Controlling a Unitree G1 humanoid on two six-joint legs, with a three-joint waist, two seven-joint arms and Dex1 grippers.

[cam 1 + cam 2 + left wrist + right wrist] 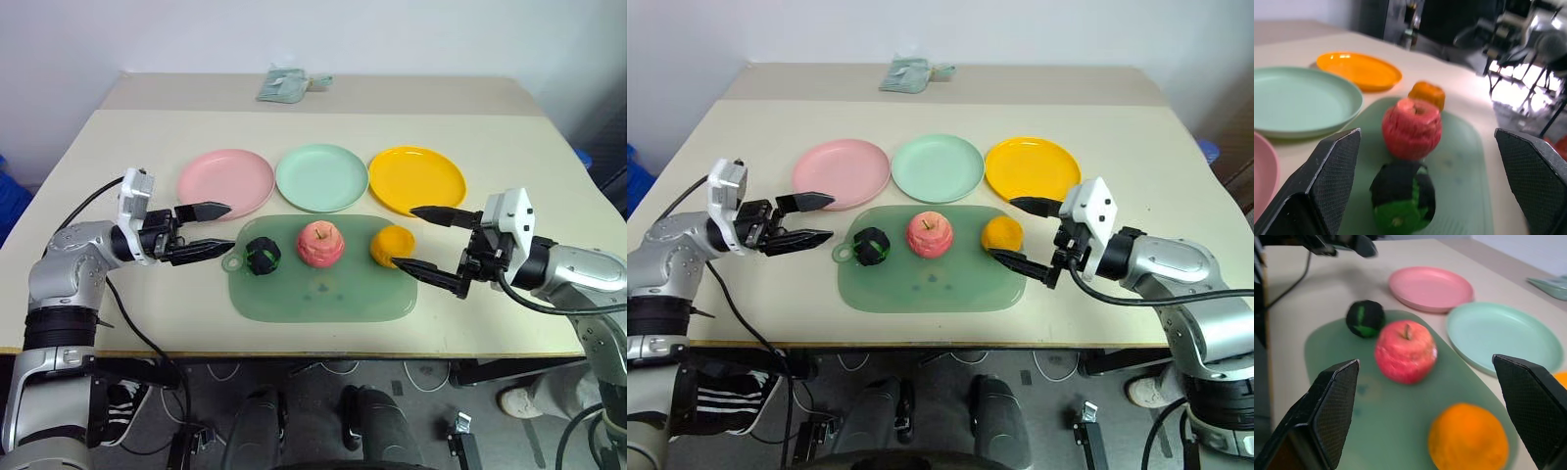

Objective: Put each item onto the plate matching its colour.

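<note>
At the top centre of the frame we see a small greenish packet (285,83) too unclear to identify. We count three plates in a row: pink plate (225,182), mint plate (321,176), yellow plate (416,180). Below them, on the green mat (323,292), lie three items: dark green lump (263,257), red apple (320,243), orange fruit (391,246). Left gripper (208,231) and right gripper (420,240) both have fingers apart, holding nothing.

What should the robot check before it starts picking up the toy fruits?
1. Left gripper open: ok.
2. Right gripper open: ok.
3. Apple, orange fruit and green-black lump all on the green mat, apart from each other: ok.
4. Pink plate, mint plate and yellow plate bare: ok.
5. Nothing held in either gripper: ok.
6. Right gripper lined up by the orange fruit: ok, close beside it.
</note>
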